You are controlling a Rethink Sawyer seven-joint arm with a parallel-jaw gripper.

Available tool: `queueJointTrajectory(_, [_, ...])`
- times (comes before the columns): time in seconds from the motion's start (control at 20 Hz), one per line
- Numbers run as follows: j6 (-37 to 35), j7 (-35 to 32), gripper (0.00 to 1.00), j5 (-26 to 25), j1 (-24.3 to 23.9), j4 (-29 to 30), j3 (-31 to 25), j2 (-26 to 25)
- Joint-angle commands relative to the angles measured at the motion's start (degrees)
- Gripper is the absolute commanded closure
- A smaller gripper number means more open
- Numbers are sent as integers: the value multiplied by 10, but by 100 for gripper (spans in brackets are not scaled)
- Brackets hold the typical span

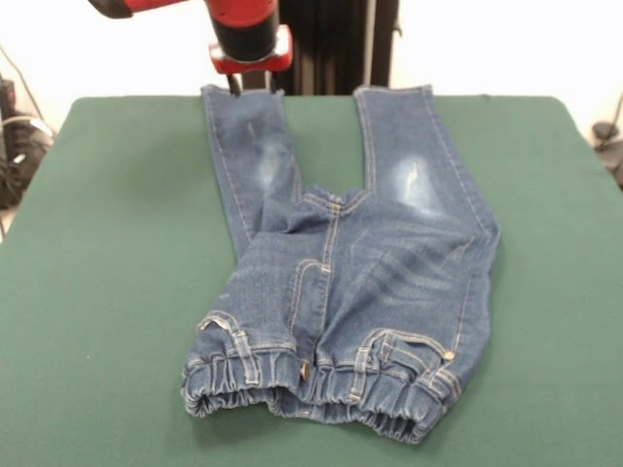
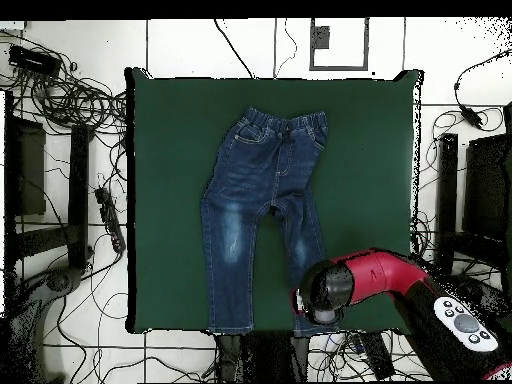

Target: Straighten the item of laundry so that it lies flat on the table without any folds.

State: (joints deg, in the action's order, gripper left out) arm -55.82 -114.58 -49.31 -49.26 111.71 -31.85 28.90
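One pair of jeans (image 1: 341,272) spread beneath gripper (image 1: 237,86) at leg hem; gripper state unclear.

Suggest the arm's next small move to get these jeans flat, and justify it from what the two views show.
Probably lift the hand off the leg cuff and go to the jeans where the denim bunches at the crotch and hip: both legs already run to the table edge, but that fold remains.
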Motion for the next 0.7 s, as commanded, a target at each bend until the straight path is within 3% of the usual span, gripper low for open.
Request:
queueJointTrajectory(0.05, [-14, 119, 0, -35, 22, -71, 6, -43])
queueJointTrajectory(0.7, [-56, 100, 0, -78, 53, -117, 65, -63])
